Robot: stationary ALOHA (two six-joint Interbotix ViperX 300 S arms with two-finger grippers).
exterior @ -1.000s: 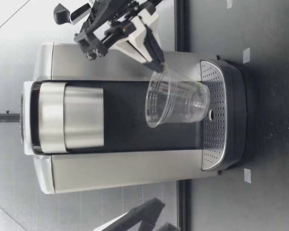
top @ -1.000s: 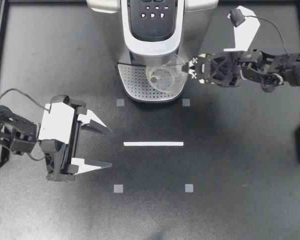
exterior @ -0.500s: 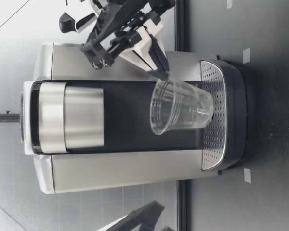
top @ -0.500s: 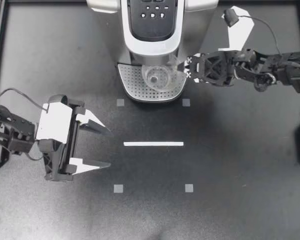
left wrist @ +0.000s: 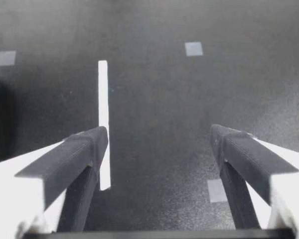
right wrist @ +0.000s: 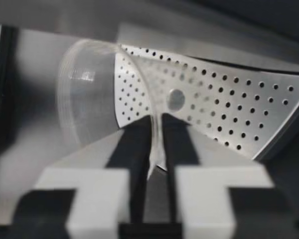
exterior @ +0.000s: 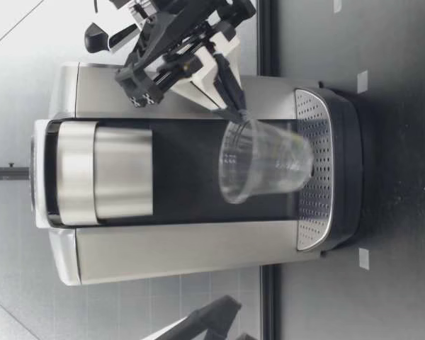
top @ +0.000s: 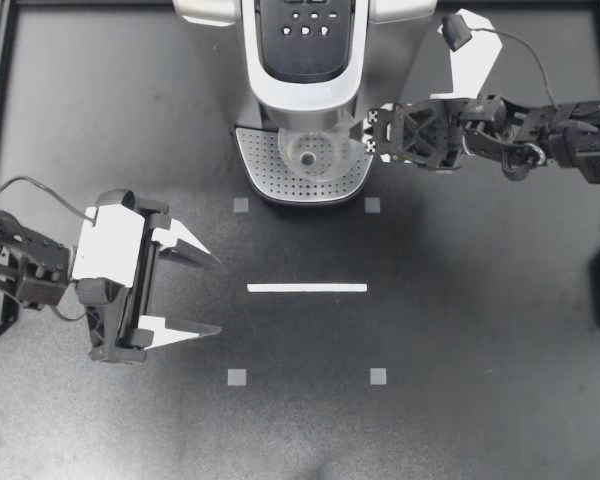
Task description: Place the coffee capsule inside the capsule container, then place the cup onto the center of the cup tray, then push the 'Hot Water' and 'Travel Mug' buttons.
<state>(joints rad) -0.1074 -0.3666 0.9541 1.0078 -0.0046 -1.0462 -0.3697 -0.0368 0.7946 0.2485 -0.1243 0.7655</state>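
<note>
My right jaws are opening to let go of the rim of the clear plastic cup (top: pixel 310 156), which is tilted right over the cup tray (top: pixel 262 168) of the coffee machine (top: pixel 305 70). Can't tell if its base touches the tray. My left jaws are spread wide with nothing in them, over the tabletop (top: pixel 460 320) near the white tape strip (top: pixel 306 288).

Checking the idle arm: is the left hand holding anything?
No, the left hand is open, with only table between its fingers.
</note>
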